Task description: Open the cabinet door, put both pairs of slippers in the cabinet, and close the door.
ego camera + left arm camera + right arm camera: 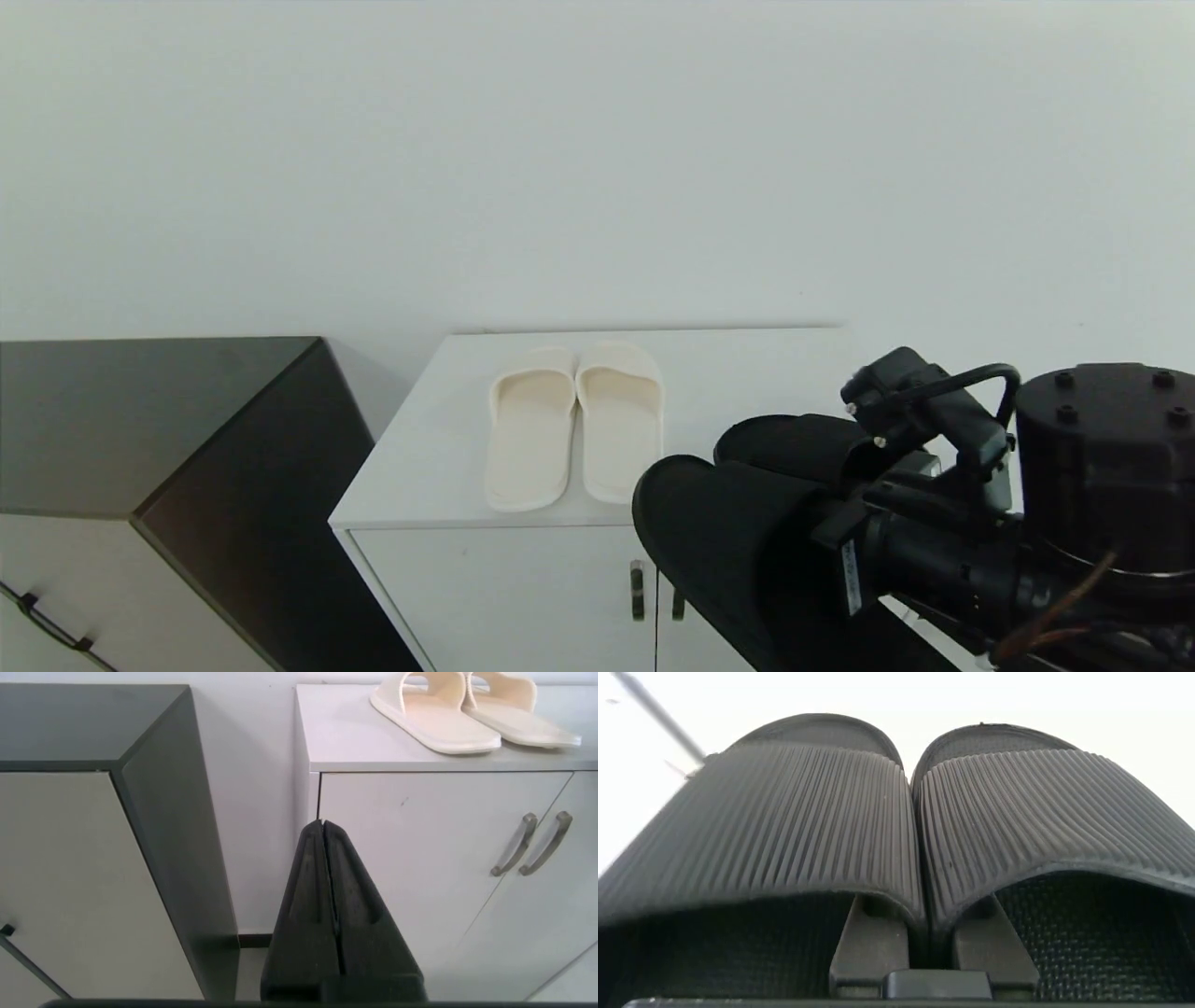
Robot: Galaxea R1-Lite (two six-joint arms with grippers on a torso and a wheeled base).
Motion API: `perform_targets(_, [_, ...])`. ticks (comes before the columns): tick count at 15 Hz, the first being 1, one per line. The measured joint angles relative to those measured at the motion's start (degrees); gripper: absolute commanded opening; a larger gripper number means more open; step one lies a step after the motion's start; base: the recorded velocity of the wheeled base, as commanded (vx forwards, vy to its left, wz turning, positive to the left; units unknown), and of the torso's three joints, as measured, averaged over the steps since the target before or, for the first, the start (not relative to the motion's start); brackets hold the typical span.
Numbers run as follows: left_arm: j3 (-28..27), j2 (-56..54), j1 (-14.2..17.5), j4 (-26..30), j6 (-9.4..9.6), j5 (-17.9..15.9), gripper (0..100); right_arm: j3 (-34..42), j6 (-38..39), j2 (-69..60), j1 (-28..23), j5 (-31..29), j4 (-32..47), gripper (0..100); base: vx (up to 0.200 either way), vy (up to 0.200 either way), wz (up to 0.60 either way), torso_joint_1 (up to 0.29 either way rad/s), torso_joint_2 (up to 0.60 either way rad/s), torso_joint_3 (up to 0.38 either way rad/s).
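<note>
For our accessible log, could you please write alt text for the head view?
The right gripper, at lower right, holds a pair of black slippers near a white cabinet whose doors are shut. A pair of cream slippers lies side by side on the cabinet's top, and a dark cabinet stands to its left.

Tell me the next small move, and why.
Probably open the left gripper and bring it to a door handle: both cabinet doors are shut, that gripper is shut and empty before them, and the right gripper is clamped on the black slippers, so they cannot go in yet.
</note>
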Motion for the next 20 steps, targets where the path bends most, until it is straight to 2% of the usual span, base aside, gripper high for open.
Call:
perform_targets(7, [0.0, 0.0, 0.0, 0.0, 0.0, 0.0, 0, 1.7, 0.1, -3.7, 1.2, 0.3, 0.3, 0, -0.2, 0.0, 0.0, 0.0, 0.0, 0.0])
perform_targets(15, [0.0, 0.0, 0.0, 0.0, 0.0, 0.0, 0, 4.3, -0.4, -4.8, 1.2, 3.0, 0.0, 0, 0.0, 0.0, 0.0, 0.0, 0.0, 0.0])
perform_targets(20, [0.0, 0.0, -0.1, 0.0, -0.05, 0.0, 0, 5.1, -1.5, -4.9, 1.3, 3.1, 0.0, 0, 0.0, -0.16, 0.0, 0.0, 0.0, 0.005])
